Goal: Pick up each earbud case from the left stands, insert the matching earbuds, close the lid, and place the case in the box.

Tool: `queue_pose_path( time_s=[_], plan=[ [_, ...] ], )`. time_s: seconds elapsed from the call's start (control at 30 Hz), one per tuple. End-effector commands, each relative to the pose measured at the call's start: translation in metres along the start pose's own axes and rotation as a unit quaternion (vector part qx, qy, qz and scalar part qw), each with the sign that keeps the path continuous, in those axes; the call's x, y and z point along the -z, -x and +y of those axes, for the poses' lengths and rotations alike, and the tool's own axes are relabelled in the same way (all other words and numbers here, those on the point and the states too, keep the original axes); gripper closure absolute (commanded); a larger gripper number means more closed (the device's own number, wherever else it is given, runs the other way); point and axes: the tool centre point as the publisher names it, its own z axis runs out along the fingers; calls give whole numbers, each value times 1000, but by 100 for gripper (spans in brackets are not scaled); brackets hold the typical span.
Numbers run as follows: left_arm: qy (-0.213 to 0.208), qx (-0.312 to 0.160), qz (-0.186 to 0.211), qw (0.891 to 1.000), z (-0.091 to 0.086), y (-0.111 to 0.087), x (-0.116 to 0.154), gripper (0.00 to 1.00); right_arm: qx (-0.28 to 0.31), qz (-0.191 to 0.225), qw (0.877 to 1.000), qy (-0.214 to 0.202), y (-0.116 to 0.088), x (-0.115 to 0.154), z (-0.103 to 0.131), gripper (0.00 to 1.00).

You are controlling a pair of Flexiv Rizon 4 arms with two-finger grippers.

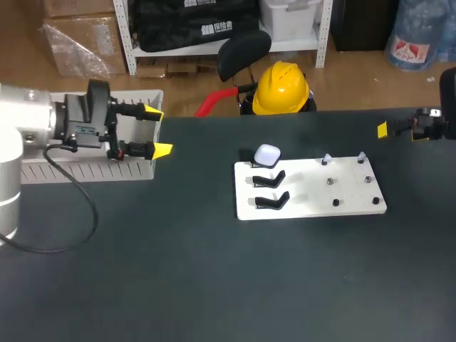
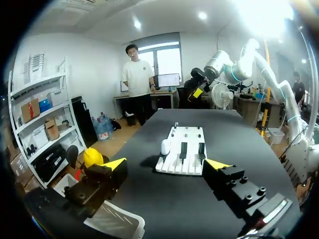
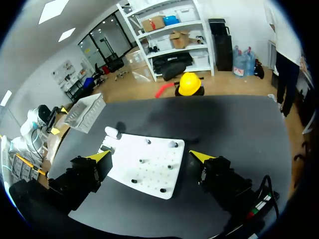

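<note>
The matte black surface (image 1: pixel 178 271) carries a flat white board (image 1: pixel 313 187) with 2 bare black hooked stands (image 1: pixel 274 201). A rounded white case (image 1: pixel 267 154) sits at the board's far left corner. Left pincer (image 1: pixel 158 132): wide, empty, at the slotted white box (image 1: pixel 85 171). Right pincer (image 3: pixel 149 155): wide, empty. The head view shows both of its tips, near the surface's right edge.

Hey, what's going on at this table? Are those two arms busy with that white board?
Two robot arms are set up to pack earbud cases, but neither holds anything at this moment. The left gripper is open by the white box at the left. The right gripper is open too, off to the right of the white board. One white earbud case sits on the board's rearmost stand; the two black stands in front of it are empty.
</note>
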Motion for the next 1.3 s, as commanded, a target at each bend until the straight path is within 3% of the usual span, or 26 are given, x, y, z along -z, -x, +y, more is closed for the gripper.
queue_pose_path(
  time_s=[0.03,0.37,0.93,1.0,1.3],
  plan=[
    [-37,-7,4,999,12,0,-55,0,0,0,1000,1,0,0,-1,0],
    [-81,-17,20,996,-12,5,-113,0,0,0,1000,1,0,0,-1,0],
    [-81,-17,20,996,-12,5,-113,0,0,0,1000,1,0,0,-1,0],
    [-88,-22,7,996,-12,-1,-124,0,0,0,1000,1,0,0,-1,0],
    [-87,-25,28,995,-5,-14,-154,0,0,0,1000,1,0,0,-1,0]
  ],
)
